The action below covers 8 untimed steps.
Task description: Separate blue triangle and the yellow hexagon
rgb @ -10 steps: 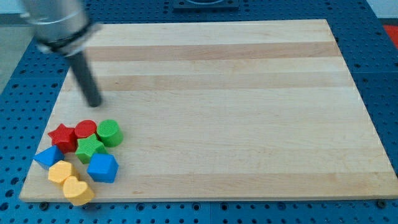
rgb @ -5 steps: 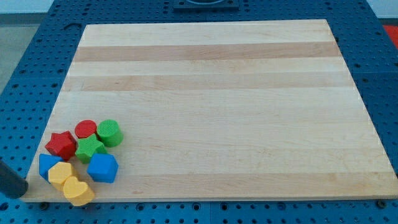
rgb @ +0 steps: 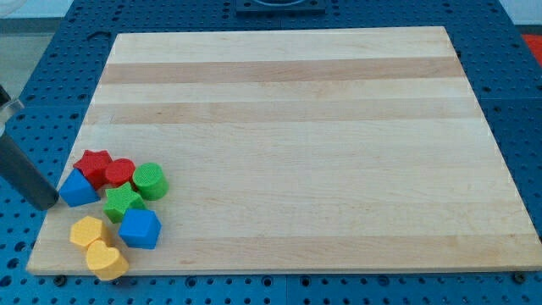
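Yellow heart, blue cube: unmoved, yellow hexagon: nudged slightly, at the surface bottom left. Blue triangle: now shoved up against the red star, apart from the hexagon; we judge separation achieved. Our tip: just left of the triangle. Fingers: none fitted.

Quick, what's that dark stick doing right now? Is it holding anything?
My tip: no gripper, holds nothing; it sits just to the view's left of the blue triangle, touching or nearly so.

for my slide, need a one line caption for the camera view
My tip touches the blue triangle, now apart from the yellow hexagon.
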### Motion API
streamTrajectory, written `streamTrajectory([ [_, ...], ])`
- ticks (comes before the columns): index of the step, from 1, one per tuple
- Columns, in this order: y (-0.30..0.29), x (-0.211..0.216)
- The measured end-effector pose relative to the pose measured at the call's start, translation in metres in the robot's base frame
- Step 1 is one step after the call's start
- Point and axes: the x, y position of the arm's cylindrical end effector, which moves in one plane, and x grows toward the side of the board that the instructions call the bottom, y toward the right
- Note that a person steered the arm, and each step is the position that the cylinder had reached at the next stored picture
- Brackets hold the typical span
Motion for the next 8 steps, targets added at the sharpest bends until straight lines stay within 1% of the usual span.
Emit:
streamTrajectory([
  [1, 0.004, 0.052],
  [2, 0.015, 0.076],
  [5, 0.041, 0.076],
  [8, 0.047, 0.075],
])
